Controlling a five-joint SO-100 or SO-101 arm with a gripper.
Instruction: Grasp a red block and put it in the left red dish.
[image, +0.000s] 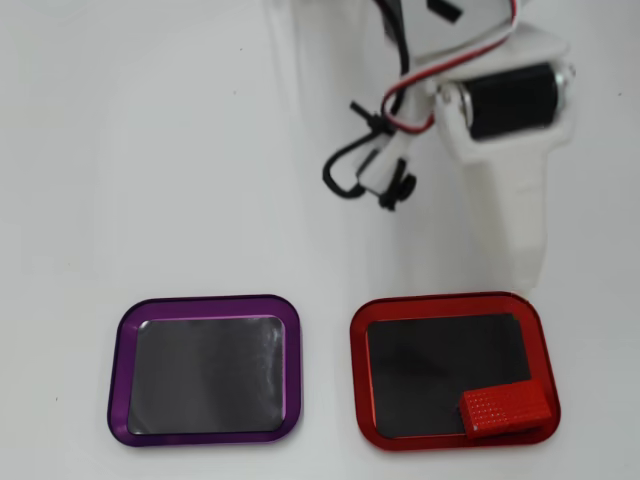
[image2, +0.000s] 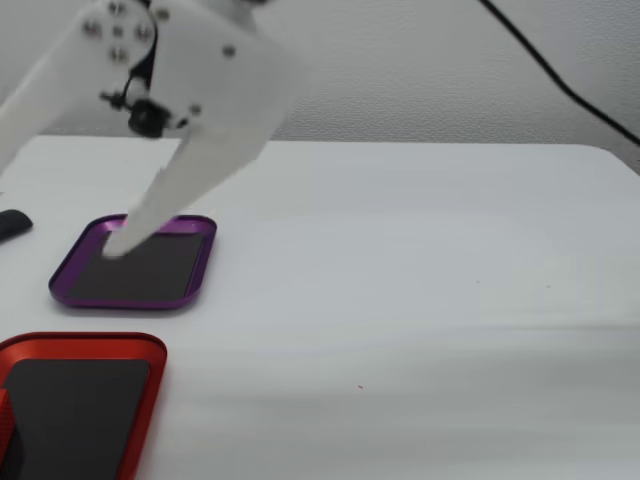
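Note the white plastic two-finger claw (image2: 55, 205) spread wide in the fixed view, with nothing between the fingers. Hangs blurred, up off the white table top (image2: 420, 300), one tapered fingertip (image2: 112, 246) showing in front of the far tray, the other running out past the left edge. From overhead, shows only one long white finger (image: 528, 230) pointing down the picture, tip short of the red tray's upper rim and apart from it. Carries a black cylindrical motor (image: 512, 100) at the wrist, with a loop of black and red-white cables (image: 350, 175) hanging beside it.

Find the small bright red bumpy-surfaced block (image: 505, 408) lying free inside the shallow glossy red-rimmed dish with the dark grey floor (image: 358, 380), tucked into the lower right corner in the overhead view. Sits slightly skewed, pressed up to the rim there; cannot tell whether partly on it. Well apart from the claw.

Place the same-sized purple-rimmed tray (image: 120, 370) just beside the red dish, to its left from overhead, not touching. Looks empty. In the fixed view, see the red dish (image2: 150, 400) nearest the camera at lower left and the purple tray (image2: 205, 265) behind it.

Notice a small dark thing (image2: 10, 225) at the left edge of the fixed view; too cropped to name.
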